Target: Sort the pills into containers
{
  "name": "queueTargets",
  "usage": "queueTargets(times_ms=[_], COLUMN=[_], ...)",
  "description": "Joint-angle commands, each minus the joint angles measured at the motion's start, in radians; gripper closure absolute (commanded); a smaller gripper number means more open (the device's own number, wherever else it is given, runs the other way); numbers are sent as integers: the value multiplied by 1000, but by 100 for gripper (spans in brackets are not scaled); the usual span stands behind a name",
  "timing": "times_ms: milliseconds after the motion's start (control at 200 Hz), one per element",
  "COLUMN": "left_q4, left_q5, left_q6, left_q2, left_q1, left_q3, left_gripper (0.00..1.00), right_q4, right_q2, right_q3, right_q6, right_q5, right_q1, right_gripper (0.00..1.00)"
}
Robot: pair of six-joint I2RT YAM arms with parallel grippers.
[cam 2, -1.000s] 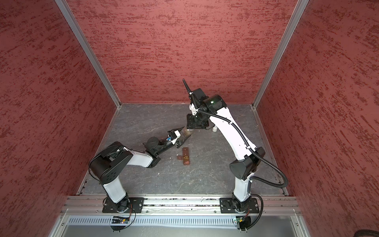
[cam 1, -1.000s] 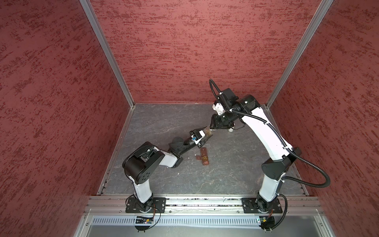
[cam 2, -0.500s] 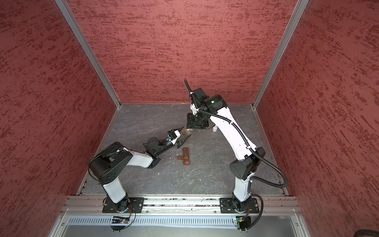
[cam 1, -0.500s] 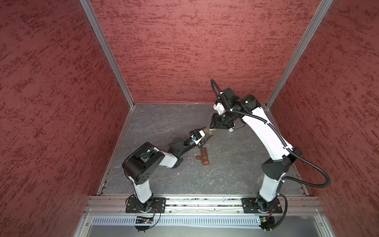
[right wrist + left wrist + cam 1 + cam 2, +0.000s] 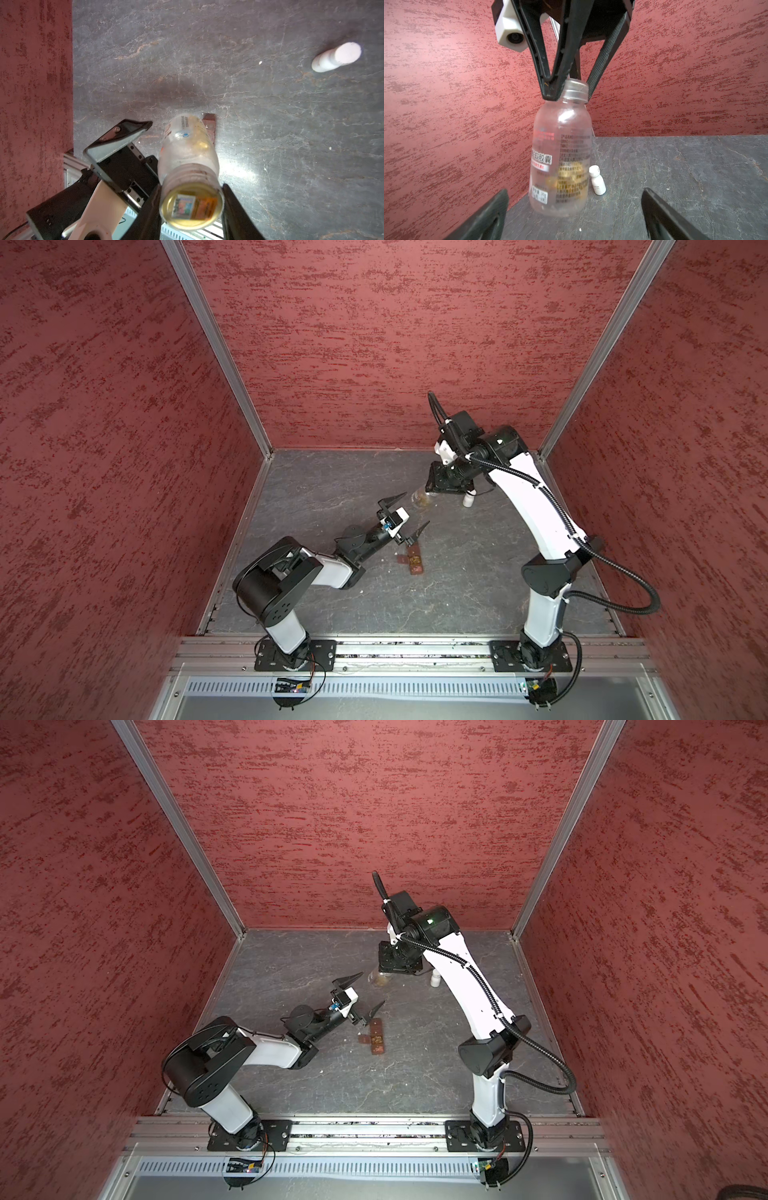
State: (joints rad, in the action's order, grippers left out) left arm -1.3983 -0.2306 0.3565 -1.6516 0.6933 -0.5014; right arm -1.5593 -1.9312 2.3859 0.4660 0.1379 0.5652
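Change since earlier: left gripper [image 5: 415, 509] has let go of the clear bottle [image 5: 422, 499]. Its jaws, around the bottle a second ago, now stand wide apart just beside it.
Right gripper [image 5: 570, 92]: clamped on the bottle's neck, holding it mouth-up. A cap shows on the mouth in the right wrist view.
Pills [image 5: 566, 178]: a yellowish heap sits low inside the bottle.
Strip box [image 5: 414, 561]: lies flat on the table [image 5: 332, 472], near the left gripper and apart from the bottle. One compartment shows yellowish contents, and a lid flap hangs open beside it.
White bottle [image 5: 468, 501]: upright, capped, beside the right arm.
Progress: early, by the look of it. One compartment appears filled and most pills remain unsorted; the other compartments are too small to read.
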Motion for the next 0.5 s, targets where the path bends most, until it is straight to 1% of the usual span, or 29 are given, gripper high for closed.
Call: queueTargets(times_ms=[0,230,386,496], left_q4=[20,121,186,268], left_q5=[56,127,176,228], left_q6=[21,48,50,41], left_q2=[51,162,242,321], left_q1=[16,18,21,26], left_q3=[38,112,157,183], left_gripper=[1,0,1,1], right_q4=[-23,-22,-1,19], right_q2=[-32,-80,-98,-119], right_q3=[53,106,106,99], right_q6=[0,-6,-7,-7], right_q5=[-58,-96,-129,-160], right_q1=[-17,-40,-51,-54], right_gripper=[70,70,69,69])
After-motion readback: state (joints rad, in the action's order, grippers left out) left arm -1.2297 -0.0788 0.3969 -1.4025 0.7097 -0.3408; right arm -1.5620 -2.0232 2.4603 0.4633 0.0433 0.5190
